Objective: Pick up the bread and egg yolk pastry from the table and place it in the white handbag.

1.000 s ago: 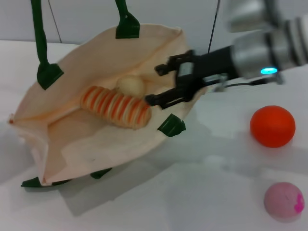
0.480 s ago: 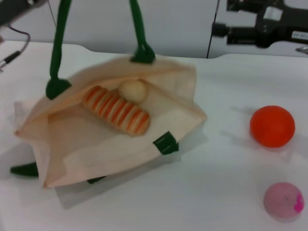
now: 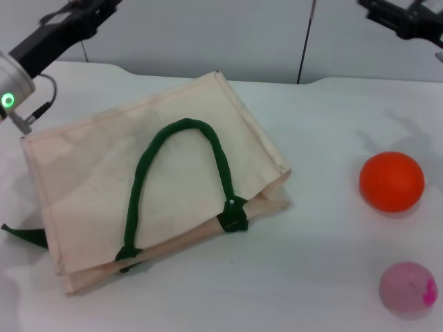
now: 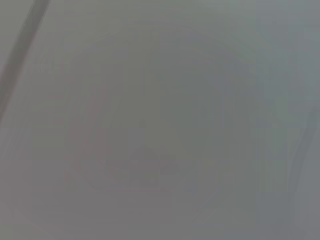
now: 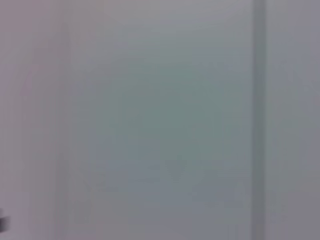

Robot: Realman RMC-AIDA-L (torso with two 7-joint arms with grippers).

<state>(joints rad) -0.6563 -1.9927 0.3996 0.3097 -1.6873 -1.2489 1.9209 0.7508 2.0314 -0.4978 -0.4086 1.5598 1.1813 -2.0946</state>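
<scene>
At ten o'clock on the table, your white handbag (image 3: 166,187) has dropped flat and closed since a moment ago, hiding the bread and pastry, presumably inside. Left gripper (image 3: 83,10) has come down and right gripper (image 3: 405,17) has lifted away; their grip you can't tell.

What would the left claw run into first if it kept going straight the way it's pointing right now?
Probably nothing on the table. The left claw sits at the far left edge, aimed up and away from the white handbag, toward the plain back wall; depth is unclear.
</scene>
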